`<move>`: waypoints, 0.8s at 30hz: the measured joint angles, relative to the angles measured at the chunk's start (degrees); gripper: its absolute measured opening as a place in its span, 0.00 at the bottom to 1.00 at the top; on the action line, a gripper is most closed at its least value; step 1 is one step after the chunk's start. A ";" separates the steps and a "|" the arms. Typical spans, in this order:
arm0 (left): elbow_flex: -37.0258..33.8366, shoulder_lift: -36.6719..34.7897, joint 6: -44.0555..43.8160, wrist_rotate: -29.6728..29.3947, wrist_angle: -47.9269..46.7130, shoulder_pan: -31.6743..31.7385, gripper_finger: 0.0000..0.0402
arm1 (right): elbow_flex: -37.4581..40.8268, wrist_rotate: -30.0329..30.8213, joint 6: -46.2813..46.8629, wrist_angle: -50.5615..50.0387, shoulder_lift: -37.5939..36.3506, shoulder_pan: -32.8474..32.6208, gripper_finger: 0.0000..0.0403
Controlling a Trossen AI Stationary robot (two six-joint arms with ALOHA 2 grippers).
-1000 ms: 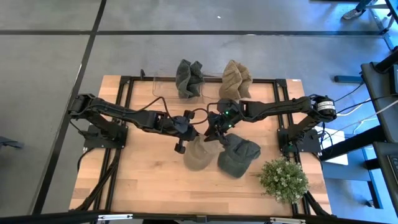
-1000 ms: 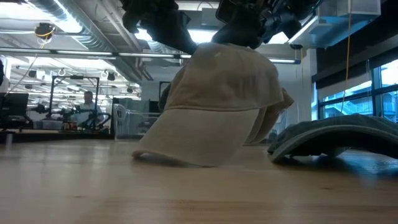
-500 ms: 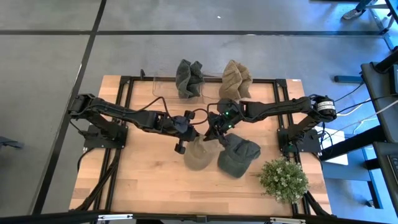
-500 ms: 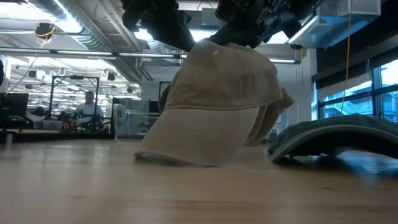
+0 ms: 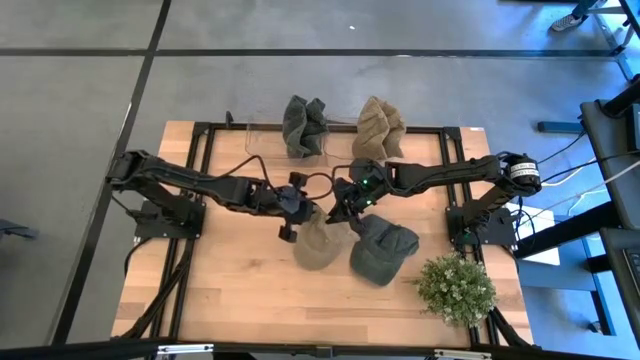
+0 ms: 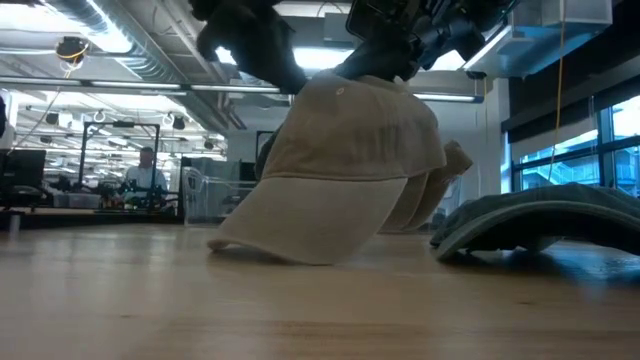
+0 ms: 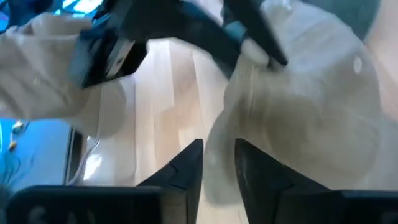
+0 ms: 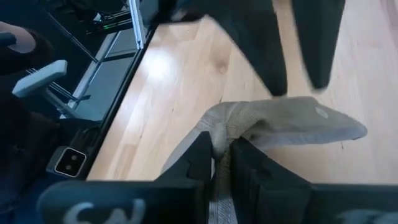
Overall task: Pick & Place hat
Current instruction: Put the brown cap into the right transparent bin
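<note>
While sitting brim-down mid-bench (image 5: 230, 290), tan hat (image 5: 318, 245) gets pinched at the crown by right claw (image 8: 216, 148), pressed together on fabric; left claw (image 7: 216, 163) just beside it, slightly spread, empty. Looks like the pick step: next calls for lifting straight up, clear of the green hat (image 5: 385, 250) alongside.

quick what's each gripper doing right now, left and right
Left gripper: open, fingers apart beside the tan hat, holding nothing.
Right gripper: shut on the tan hat's fabric.

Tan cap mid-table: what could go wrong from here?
The right gripper is shut on the tan cap's crown fabric only; a thin pinch could slip on lifting. The left gripper has a small gap and holds nothing, so the cap may sag or swing. The green cap lies right beside it and could get dragged.
</note>
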State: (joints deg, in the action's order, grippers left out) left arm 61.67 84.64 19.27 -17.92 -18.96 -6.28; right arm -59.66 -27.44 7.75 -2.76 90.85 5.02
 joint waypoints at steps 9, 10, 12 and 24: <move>-2.27 -11.37 -5.86 -0.46 -3.89 -1.75 0.28 | 0.00 1.55 1.07 -1.73 -0.02 0.02 0.09; -2.27 -12.74 -6.64 -0.52 -5.08 -2.01 0.28 | 0.00 1.55 1.07 -1.73 -0.02 0.02 0.09; -2.38 -15.59 -8.38 -0.54 -7.32 -2.77 0.28 | 0.00 1.60 1.07 -1.79 -0.02 0.02 0.10; -23.55 -36.44 -14.15 -7.90 12.31 -5.42 0.28 | -14.88 12.79 -4.19 -22.45 -1.12 1.86 0.10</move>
State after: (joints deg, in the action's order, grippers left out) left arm 38.12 48.19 5.12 -25.81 -6.65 -11.70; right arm -74.53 -14.65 3.56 -25.22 89.73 6.88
